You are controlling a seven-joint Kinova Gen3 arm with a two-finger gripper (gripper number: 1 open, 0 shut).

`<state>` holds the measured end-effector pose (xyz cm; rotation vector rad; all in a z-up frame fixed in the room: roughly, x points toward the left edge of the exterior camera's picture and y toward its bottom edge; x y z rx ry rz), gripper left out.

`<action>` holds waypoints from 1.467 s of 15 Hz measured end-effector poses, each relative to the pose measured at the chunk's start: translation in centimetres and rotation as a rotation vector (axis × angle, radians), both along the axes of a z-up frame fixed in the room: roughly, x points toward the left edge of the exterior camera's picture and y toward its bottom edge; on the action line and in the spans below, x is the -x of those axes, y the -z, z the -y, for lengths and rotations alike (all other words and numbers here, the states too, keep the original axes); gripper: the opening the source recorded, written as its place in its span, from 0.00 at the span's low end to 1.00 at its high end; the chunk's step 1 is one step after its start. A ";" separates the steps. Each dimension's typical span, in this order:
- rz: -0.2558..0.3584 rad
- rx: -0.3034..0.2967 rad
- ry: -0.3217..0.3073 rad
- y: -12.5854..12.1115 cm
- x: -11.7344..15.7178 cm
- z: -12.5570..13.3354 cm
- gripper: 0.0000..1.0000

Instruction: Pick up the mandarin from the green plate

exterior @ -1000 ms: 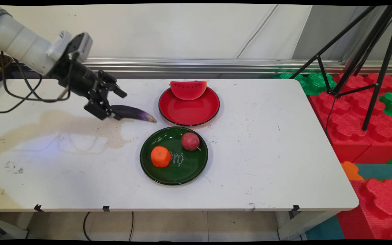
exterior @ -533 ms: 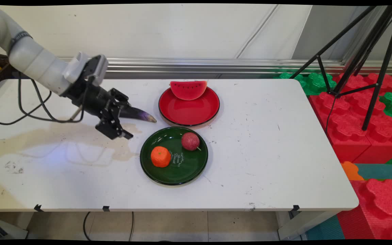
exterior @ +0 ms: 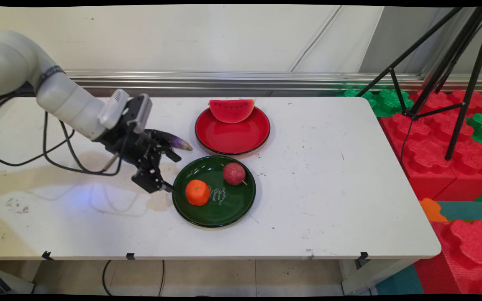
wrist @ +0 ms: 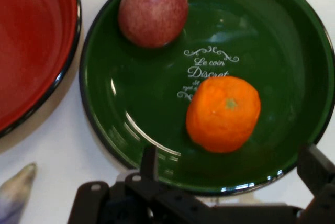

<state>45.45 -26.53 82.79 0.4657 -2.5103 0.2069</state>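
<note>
My gripper (exterior: pixel 172 174) is open and holds nothing, hovering at the left rim of the green plate (exterior: pixel 232 211). On that plate lie an orange (exterior: pixel 197 192) and a dark red round fruit (exterior: pixel 234 173). In the hand view the orange (wrist: pixel 223 113) sits just ahead of the gripper (wrist: pixel 231 156), between its spread fingers, with the red fruit (wrist: pixel 153 10) further off on the green plate (wrist: pixel 131 103). A purple eggplant (exterior: pixel 180 143) lies on the table just behind the hand, mostly hidden by it; its tip (wrist: pixel 15 190) shows at the lower left.
A red plate (exterior: pixel 232 140) with a watermelon slice (exterior: pixel 231 110) on its far rim stands behind the green plate; its edge (wrist: pixel 31 51) shows in the hand view. A brownish stain (exterior: pixel 57 161) marks the table's left. A tripod (exterior: pixel 446 75) and foam blocks (exterior: pixel 454 146) stand off the right end.
The gripper has left the eggplant's left end and moved toward the near right, down to the green plate's left rim. The eggplant stays on the table.
</note>
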 end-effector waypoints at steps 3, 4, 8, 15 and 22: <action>0.008 -0.006 0.006 1.5 1.4 0.1 1.00; 0.010 -0.006 0.005 2.0 1.8 0.2 1.00; 0.016 -0.009 0.006 3.2 2.9 0.4 1.00; 0.026 -0.009 0.008 4.6 4.2 0.8 1.00; 0.032 0.002 0.013 5.5 5.3 1.4 1.00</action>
